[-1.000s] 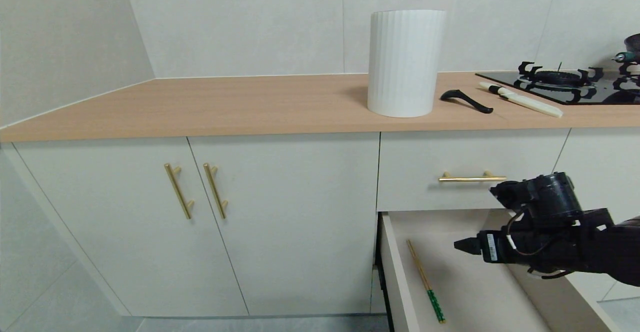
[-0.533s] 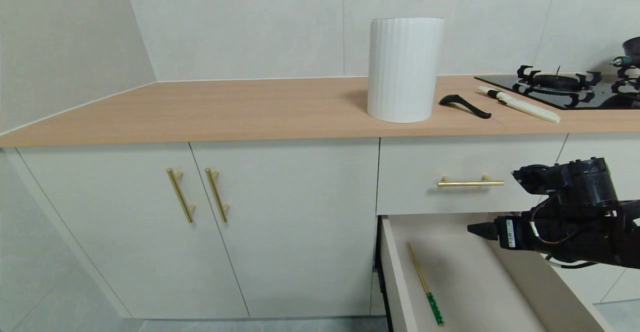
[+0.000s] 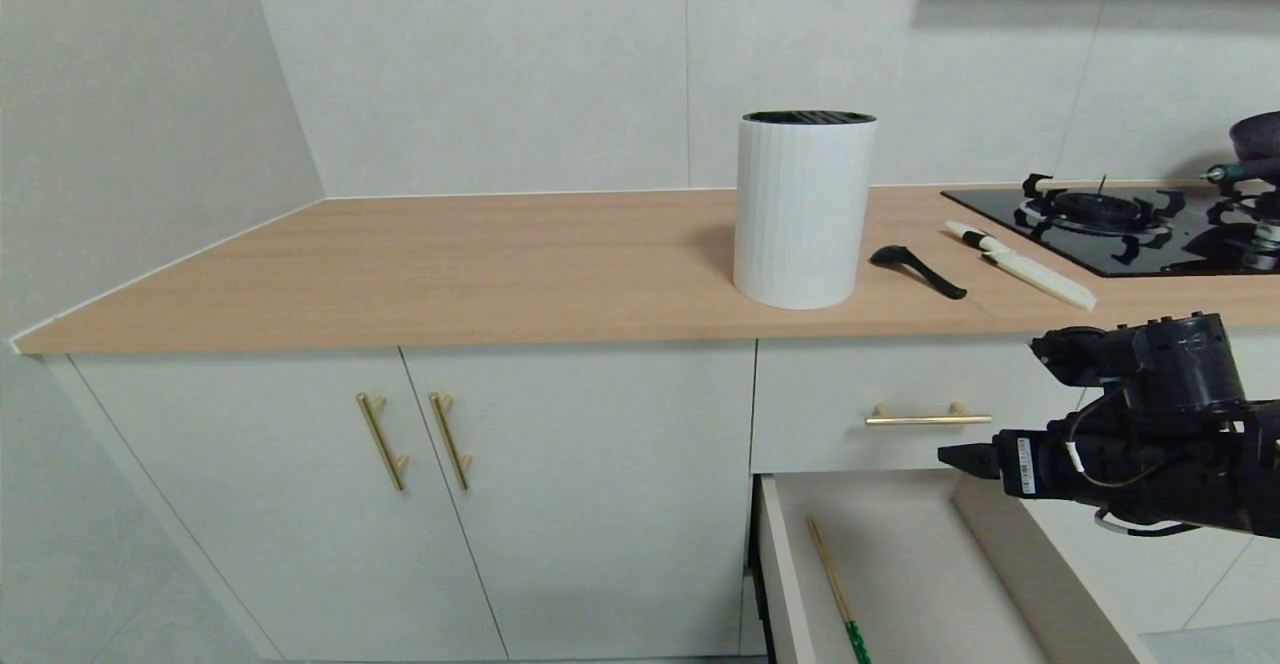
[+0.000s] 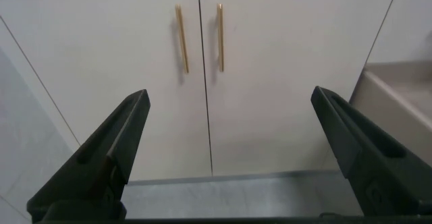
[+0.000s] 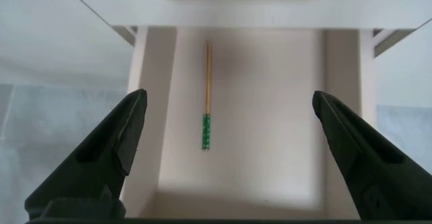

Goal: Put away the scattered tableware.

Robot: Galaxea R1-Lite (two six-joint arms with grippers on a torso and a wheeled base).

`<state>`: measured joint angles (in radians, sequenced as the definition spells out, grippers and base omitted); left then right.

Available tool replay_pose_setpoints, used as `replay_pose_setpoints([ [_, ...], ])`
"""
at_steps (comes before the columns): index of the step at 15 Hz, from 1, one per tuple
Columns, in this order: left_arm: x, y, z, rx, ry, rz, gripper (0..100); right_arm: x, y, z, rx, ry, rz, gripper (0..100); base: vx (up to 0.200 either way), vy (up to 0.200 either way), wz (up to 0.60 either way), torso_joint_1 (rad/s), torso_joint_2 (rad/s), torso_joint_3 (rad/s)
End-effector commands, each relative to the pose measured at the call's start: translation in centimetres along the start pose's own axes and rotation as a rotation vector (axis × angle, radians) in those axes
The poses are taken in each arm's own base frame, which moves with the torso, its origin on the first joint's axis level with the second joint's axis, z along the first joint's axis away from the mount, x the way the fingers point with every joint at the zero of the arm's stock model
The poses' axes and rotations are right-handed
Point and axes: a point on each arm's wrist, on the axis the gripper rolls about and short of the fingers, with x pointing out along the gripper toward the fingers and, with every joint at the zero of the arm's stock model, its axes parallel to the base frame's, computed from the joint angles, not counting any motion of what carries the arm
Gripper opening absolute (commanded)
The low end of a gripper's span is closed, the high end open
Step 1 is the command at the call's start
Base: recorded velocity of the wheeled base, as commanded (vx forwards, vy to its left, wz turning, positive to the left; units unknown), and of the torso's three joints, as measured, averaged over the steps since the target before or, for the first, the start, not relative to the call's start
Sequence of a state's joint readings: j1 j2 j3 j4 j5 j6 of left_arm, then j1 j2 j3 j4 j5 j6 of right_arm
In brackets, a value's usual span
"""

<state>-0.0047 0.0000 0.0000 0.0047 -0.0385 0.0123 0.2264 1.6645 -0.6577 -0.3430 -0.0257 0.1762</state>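
Right wrist view is looking forward and down at a slant between the spread, empty jaws of the right gripper (image 5: pixel 228 97) into the open drawer (image 5: pixel 270 150). There a slim pair of wooden chopsticks (image 5: pixel 206 96) with green-patterned ends is lying along the drawer's left wall, lengthwise front to back. That is judged to be where the tableware is going, so the drawer is standing pulled out beneath a shut drawer front (image 3: pixel 830 389) with a brass bar handle (image 3: pixel 928 418). The left gripper (image 4: pixel 229 92) is hanging low before the matt cupboard doors (image 4: pixel 270 82) with their thin brass handles (image 4: pixel 181 38), jaws likewise spread and holding nothing. Farther off, on the wood-grain bench (image 3: pixel 450 264), a black spoon (image 3: pixel 918 271) with a curved handle and a long pale knife (image 3: pixel 1020 266) with a dark band are lying loose toward the right end, between a tall white ribbed holder (image 3: pixel 800 214) and the glossy black hob (image 3: pixel 1130 234) at the far right corner. Both are waiting to be gathered, and the right gripper, being nearest and free, seems the one placed to fetch them.
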Motion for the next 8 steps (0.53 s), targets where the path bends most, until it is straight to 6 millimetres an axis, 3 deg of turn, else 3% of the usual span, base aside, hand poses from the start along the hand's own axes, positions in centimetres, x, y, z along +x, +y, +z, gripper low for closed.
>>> replay_pose_setpoints([
  [1, 0.0, 0.0, 0.0, 0.0, 0.0, 0.0, 100, 0.0, 0.02, 0.02, 0.0, -0.001, 0.0, 100, 0.0, 0.0, 0.0, 0.188, -0.46, -0.29],
  [8, 0.0, 0.0, 0.0, 0.0, 0.0, 0.0, 100, 0.08, -0.03, -0.16, 0.0, 0.003, -0.011, 100, 0.0, 0.0, 0.0, 0.2, -0.47, -0.282],
])
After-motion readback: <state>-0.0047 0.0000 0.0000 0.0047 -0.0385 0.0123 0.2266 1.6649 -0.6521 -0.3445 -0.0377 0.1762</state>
